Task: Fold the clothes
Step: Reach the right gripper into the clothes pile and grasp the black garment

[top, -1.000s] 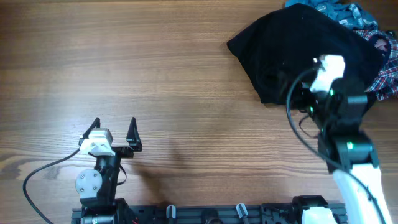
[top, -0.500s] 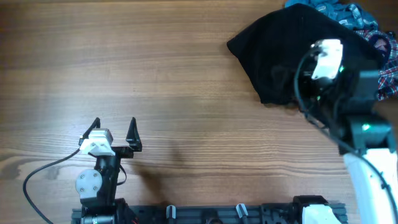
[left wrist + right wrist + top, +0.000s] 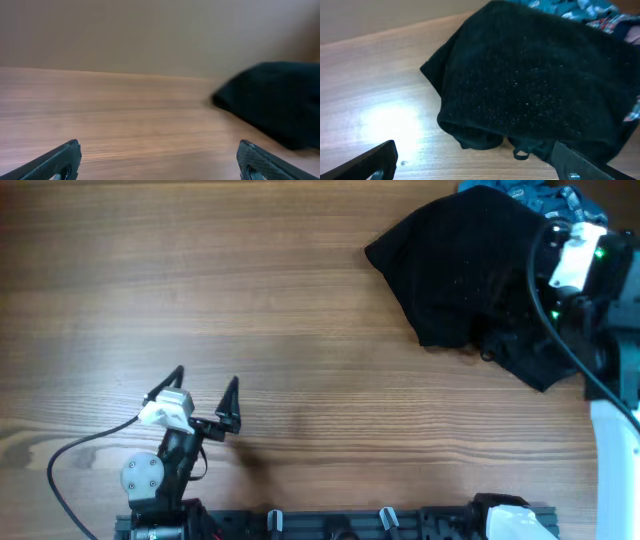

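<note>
A black garment [image 3: 465,265] lies crumpled at the far right of the wooden table. It also shows in the right wrist view [image 3: 535,85] and in the left wrist view [image 3: 275,100]. My right gripper [image 3: 565,275] hovers above its right part, open and empty; in the right wrist view the gripper [image 3: 475,165] has its fingers wide apart over the garment's near edge. My left gripper [image 3: 205,395] is open and empty near the front left, far from the cloth, and it also shows in the left wrist view [image 3: 160,165].
More clothes, teal and red plaid [image 3: 590,215], lie under and behind the black garment at the table's far right corner; they also show in the right wrist view [image 3: 580,10]. Bare wooden table [image 3: 250,290] spreads to the left of the pile.
My right arm has swung right and away across the black garment. My left gripper has shifted slightly right and turned a little.
</note>
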